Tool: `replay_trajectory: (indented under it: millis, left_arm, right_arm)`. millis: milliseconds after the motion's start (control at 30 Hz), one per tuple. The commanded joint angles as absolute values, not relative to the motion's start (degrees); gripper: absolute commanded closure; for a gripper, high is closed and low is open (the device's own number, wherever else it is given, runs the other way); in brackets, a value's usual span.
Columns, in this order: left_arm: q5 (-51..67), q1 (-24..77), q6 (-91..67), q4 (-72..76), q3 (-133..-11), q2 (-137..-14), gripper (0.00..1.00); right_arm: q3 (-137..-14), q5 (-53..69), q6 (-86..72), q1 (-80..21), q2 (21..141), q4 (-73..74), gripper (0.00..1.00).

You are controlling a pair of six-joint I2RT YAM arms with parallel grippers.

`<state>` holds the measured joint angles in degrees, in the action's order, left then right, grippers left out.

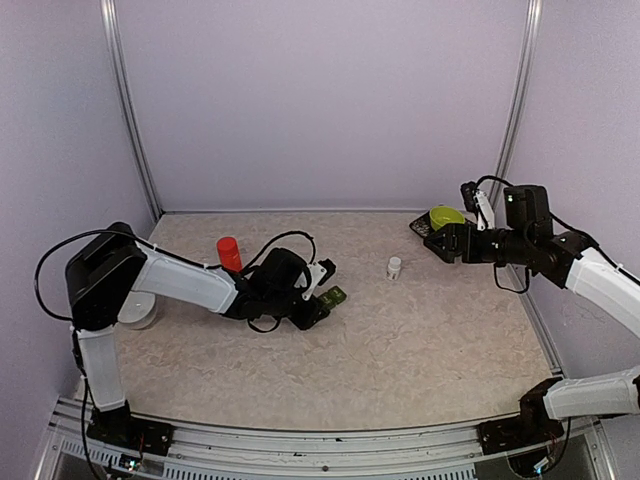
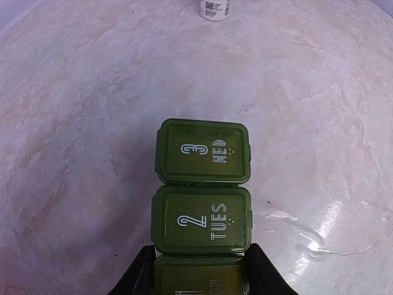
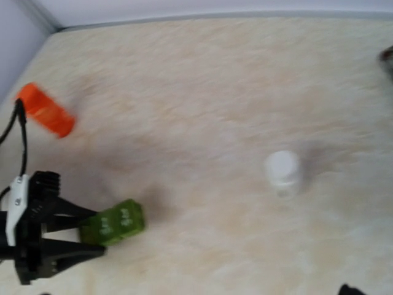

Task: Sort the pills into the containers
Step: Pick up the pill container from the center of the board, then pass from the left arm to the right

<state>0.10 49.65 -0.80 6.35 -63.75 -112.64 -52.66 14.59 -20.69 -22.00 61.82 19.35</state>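
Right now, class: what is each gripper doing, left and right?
Left gripper: closed on the green pill container strip.
Right gripper: open, holding nothing.

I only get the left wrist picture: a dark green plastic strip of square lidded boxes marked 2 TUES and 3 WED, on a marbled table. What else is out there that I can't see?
Observer: An orange-red plastic cylinder stands upright, back and left of your dark green strip.
Operator: What is that white thing cut off at my top edge?
Observer: A small white bottle, standing alone, apart from everything else.
Operator: Is there another arm?
Observer: Yes. The right gripper hangs open beside a yellow-green bowl at the far right.
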Motion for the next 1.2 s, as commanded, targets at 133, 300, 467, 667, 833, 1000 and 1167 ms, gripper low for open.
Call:
replay_trajectory:
  millis: [133, 300, 467, 667, 833, 1000, 1167]
  left_arm:
    - [-5.9, 57.5, -2.7, 10.7, -59.7, -102.7, 0.68]
    - [-9.3, 62.7, -2.6, 9.8, -59.0, -99.9, 0.68]
    - [-9.4, 66.0, -2.5, 8.8, -58.1, -97.2, 0.67]
    - [-10.5, 68.6, -1.0, 9.6, -55.5, -93.7, 0.67]
    - [-10.1, 69.9, -0.1, 11.0, -54.2, -91.2, 0.67]
    - [-10.6, 71.0, 1.5, 11.9, -54.0, -89.9, 0.67]
    - [-11.0, 71.6, 2.2, 11.8, -54.2, -89.7, 0.67]
  right_arm:
    - [-51.8, 33.5, -25.1, -22.9, 65.2, 14.3, 0.00]
    - [-50.0, 38.6, -29.5, -24.9, 67.9, 9.0, 0.00]
    - [-51.6, 39.3, -30.6, -29.5, 71.2, 7.9, 0.00]
    - [-53.6, 41.2, -30.6, -31.9, 74.3, 9.5, 0.00]
    - [-52.2, 44.6, -31.1, -32.8, 75.7, 8.3, 0.00]
    - [-51.8, 49.0, -31.5, -35.7, 78.3, 6.9, 0.00]
    - [-52.7, 48.7, -28.9, -38.2, 80.5, 9.2, 0.02]
